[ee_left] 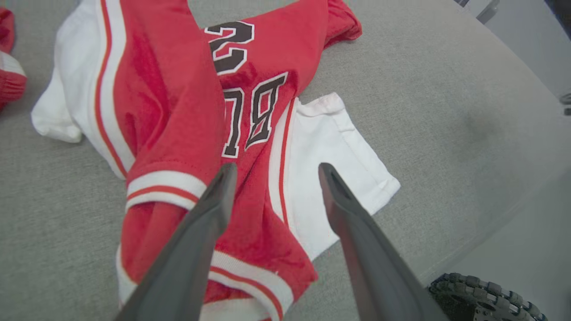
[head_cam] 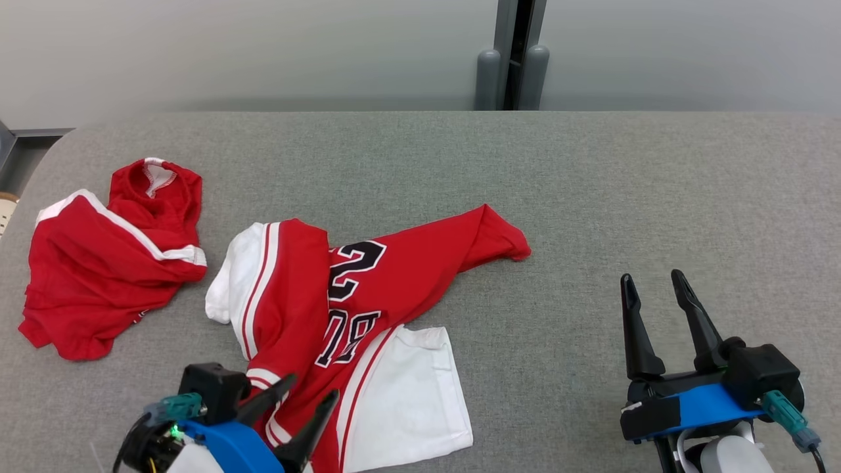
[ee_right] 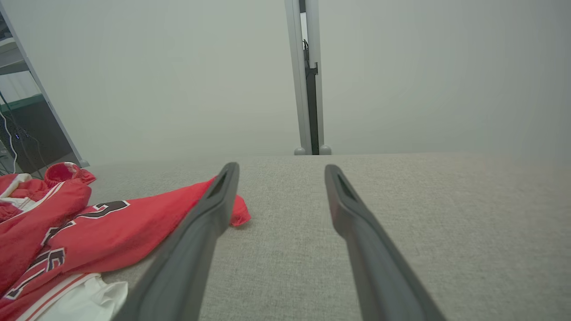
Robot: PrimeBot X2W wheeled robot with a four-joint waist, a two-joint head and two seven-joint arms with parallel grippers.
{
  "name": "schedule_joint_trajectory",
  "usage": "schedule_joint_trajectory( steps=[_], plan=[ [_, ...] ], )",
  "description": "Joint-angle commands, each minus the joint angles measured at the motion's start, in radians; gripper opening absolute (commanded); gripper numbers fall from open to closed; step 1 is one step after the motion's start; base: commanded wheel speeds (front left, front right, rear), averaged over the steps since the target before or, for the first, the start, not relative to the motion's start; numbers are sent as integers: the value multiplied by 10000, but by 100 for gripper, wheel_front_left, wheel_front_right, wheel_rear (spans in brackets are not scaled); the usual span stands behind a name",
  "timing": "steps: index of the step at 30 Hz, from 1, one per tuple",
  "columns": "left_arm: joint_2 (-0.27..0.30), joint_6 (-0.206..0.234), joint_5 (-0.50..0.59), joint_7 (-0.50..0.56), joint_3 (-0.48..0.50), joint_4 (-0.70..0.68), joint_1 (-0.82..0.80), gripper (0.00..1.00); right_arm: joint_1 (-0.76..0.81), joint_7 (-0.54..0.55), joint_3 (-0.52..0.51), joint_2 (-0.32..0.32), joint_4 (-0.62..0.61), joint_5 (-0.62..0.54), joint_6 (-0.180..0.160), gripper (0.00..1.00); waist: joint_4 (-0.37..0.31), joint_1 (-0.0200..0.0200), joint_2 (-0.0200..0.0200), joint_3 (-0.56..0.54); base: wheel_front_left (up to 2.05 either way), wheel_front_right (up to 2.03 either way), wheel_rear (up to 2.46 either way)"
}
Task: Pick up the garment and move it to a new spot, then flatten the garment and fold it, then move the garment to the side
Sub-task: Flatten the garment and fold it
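Grey tabletop (head_cam: 558, 197) spreads between red jersey (head_cam: 394, 269) and right claw (head_cam: 652, 277).

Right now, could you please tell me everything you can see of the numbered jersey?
The jersey is red mesh-like cloth with white side panels, red-and-white striped trim and black, white-edged numerals. It lies crumpled and twisted, partly folded over itself, on the grey fabric-covered table. The open left gripper stands over its near hem; contact is unclear.

item: red-and-white basketball jersey (head_cam: 348, 295) | marks: black white-edged numerals, red-white striped trim | state: crumpled, twisted, folded over itself, one white panel lying flat | place: grey fabric tabletop (head_cam: 591, 197), left of centre, near edge
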Motion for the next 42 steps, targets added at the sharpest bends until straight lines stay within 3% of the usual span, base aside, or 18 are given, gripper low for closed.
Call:
schedule_joint_trajectory(
  steps=[1, 5, 9, 14, 19, 29, 41, 42],
  plan=[
    [66, -36, -6, -119, 121, -129, -99, 100, 47, -9, -38, -6, 26, -45, -3, 100, -36, 2, 0, -11, 0, 0, 0],
    [6, -120, -94, -676, 464, -536, -288, 100, 81, -9, -81, -6, 1, -47, -3, 100, -130, 2, 0, 4, 0, 0, 0],
    [-49, 164, 453, -1661, 894, -492, -582, 100, 44, -9, -70, -6, 14, -21, -3, 100, -234, 2, 0, 46, 0, 0, 0],
    [-278, 676, 1313, -3005, 1242, 183, -929, 100, -100, -9, -31, -6, 26, 0, -3, 100, -395, 2, 0, 174, 0, 0, 0],
    [-406, 901, 1684, -3555, 1275, 1309, -1204, 100, -211, -9, -68, -6, 26, -60, -3, 100, -546, 2, 0, 327, 0, 0, 0],
    [-709, 582, 1305, -3870, 1349, 3728, -1588, 100, -386, -9, -47, -5, -16, -117, -3, 100, -761, 2, 0, 714, 0, 0, 0],
    [-1218, -223, 843, -4321, 1278, 6408, -2253, 100, -626, -9, -66, -6, -35, -170, -3, 100, -902, 2, 0, 1127, 0, 0, 0],
    [-1226, -277, 871, -4397, 1250, 6589, -2344, 24, -628, -9, -66, -6, -33, -171, -3, 100, -909, 2, 0, 1145, 0, 0, 0]
  ],
)
